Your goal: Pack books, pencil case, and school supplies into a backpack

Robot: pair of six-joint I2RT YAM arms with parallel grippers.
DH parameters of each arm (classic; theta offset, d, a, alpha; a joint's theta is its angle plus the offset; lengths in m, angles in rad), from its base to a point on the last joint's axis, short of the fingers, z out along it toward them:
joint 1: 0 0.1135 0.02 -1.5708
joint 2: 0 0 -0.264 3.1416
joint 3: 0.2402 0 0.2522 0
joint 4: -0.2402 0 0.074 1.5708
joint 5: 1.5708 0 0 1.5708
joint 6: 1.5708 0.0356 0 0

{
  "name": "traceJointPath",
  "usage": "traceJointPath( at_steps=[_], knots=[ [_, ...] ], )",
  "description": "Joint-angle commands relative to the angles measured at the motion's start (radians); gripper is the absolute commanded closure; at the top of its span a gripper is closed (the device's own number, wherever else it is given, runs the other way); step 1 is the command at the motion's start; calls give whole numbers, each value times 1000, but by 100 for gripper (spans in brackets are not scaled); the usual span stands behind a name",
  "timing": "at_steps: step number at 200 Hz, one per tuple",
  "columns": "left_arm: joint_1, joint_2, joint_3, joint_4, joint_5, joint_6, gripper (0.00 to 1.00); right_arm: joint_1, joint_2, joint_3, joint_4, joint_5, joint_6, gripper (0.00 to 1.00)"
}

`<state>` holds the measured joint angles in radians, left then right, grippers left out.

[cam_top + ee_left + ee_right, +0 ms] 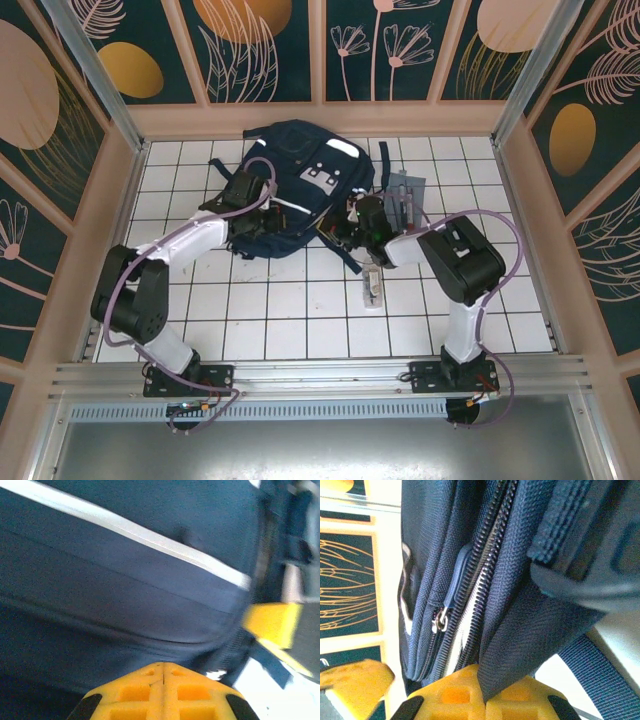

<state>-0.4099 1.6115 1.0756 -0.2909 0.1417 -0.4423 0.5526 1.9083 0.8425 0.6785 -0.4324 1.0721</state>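
Observation:
The navy backpack [300,180] lies flat on the tiled table, its white stripes and grey patch facing up. My left gripper [264,228] rests at its near left edge; in the left wrist view its yellow fingers [145,685] meet tip to tip against the blue fabric [125,580], with nothing visible between them. At the backpack's near right side, my right gripper [351,224] is shut on a flap of backpack fabric [520,630] beside the zipper [485,575]. The grey pencil case [405,195] lies right of the backpack. The clear school supplies packet [372,286] lies nearer. The books are out of view.
A zipper pull with a metal ring [440,622] hangs left of the pinched flap. Dark straps [345,255] trail from the backpack onto the tiles. Patterned walls [320,50] enclose the table on three sides, and open white tiles [280,310] stretch toward the arm bases.

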Motion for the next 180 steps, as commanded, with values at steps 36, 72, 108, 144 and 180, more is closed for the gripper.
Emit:
traceJointPath(
  at_steps=[36, 72, 108, 144, 180],
  knots=[
    [26, -84, -80, 76, -66, 19, 100, -42, -39, 21, -29, 37, -55, 100],
    [-20, -74, -55, 99, 57, -39, 98, -28, -30, 53, -45, 26, -61, 100],
    [-122, -72, -41, 146, 14, -97, 63, -13, -22, 71, -42, 22, -45, 100],
    [-164, -30, -24, 105, 0, -88, 50, -11, -11, 95, -48, 11, -42, 100],
    [-209, 37, 30, 60, -73, -66, 48, -11, -7, 101, -44, 12, -38, 100]
  ],
)
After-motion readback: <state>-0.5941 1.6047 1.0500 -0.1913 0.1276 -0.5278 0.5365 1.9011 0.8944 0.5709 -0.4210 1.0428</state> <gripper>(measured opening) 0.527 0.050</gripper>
